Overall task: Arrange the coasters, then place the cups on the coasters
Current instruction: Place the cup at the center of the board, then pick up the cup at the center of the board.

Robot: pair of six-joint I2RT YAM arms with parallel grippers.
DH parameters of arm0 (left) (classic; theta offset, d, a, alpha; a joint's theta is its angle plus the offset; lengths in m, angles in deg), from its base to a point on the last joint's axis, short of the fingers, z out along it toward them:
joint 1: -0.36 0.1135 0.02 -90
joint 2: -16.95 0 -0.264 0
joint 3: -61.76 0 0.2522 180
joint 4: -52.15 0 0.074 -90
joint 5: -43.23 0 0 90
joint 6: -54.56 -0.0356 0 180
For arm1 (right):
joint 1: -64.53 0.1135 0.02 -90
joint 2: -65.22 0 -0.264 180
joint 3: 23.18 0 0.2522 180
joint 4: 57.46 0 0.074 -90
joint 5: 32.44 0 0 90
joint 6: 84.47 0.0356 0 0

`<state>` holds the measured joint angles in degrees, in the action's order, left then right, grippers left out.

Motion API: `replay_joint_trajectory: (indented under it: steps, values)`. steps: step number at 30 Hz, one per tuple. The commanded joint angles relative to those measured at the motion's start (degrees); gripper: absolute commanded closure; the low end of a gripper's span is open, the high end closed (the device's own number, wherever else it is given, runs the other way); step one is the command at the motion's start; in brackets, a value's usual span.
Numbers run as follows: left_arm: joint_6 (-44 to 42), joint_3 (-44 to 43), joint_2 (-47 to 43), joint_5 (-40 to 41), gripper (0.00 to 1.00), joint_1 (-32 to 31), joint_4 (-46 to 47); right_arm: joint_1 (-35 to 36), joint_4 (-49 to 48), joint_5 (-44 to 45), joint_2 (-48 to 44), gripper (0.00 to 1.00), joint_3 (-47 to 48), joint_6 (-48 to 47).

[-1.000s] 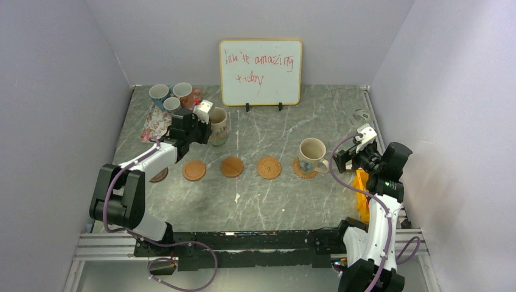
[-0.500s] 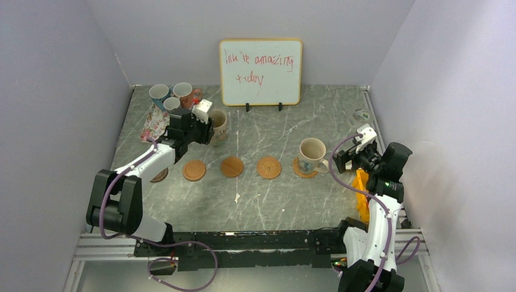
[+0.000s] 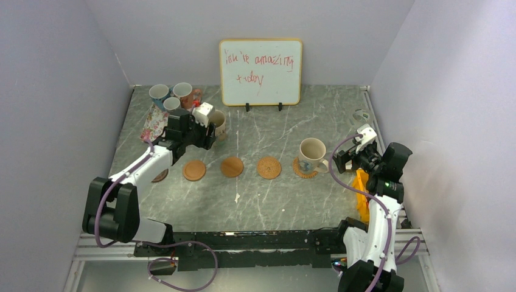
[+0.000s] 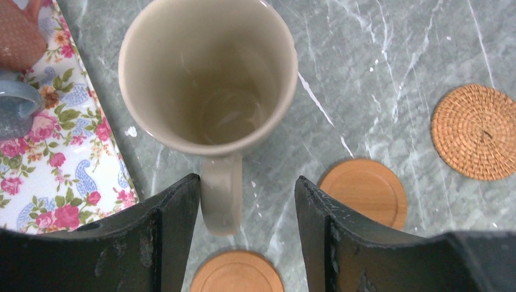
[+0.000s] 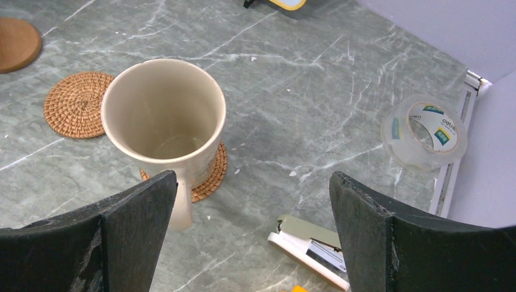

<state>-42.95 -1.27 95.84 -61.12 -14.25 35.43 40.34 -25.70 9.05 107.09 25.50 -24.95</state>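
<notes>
Inside left tool (parted): cup handle

Grey marbled tabletop between plain lilac walls

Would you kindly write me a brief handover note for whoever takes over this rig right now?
The left gripper: jaws open, straddling the handle of a cream ceramic mug standing beside the floral tray, on no coaster.
The right gripper: jaws open wide, empty, beside the second cream mug.
Done: five round coasters in a row; the second cream mug stands on the rightmost woven coaster.
Left: four mugs: the first cream one, blue-handled mug, orange-brown mug and small grey mug far left. Free: dark brown coaster, two plain wooden coasters, second woven coaster.
</notes>
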Motion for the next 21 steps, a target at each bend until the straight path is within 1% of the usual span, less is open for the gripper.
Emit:
replay_joint_trajectory:
  steps: [1, 6, 11, 17, 21]
  values:
    - [-2.48, -2.90, -2.83, -1.97, 0.37, -0.45, -5.34, -0.36, -0.44, -1.67, -0.95, 0.01, -0.07, -0.99]
    - [-4.11, -3.44, -1.95, -0.37, 0.37, -0.72, -7.65, -0.42, -0.34, -1.76, -1.13, 0.01, -0.03, -0.99]
    - [-4.94, -2.84, -0.71, 2.18, 0.38, -0.94, -5.43, -0.72, -0.19, -2.19, -1.33, 0.01, -0.03, -1.03]
    - [-4.18, -3.81, 0.92, -2.42, 0.39, -2.47, -6.47, -0.85, -0.27, -2.29, -1.06, 0.01, -0.17, -1.00]
    - [-5.05, -3.55, -0.01, -0.96, 0.39, -5.45, -5.54, -0.82, -0.33, -2.19, -0.92, 0.01, -0.15, -0.99]
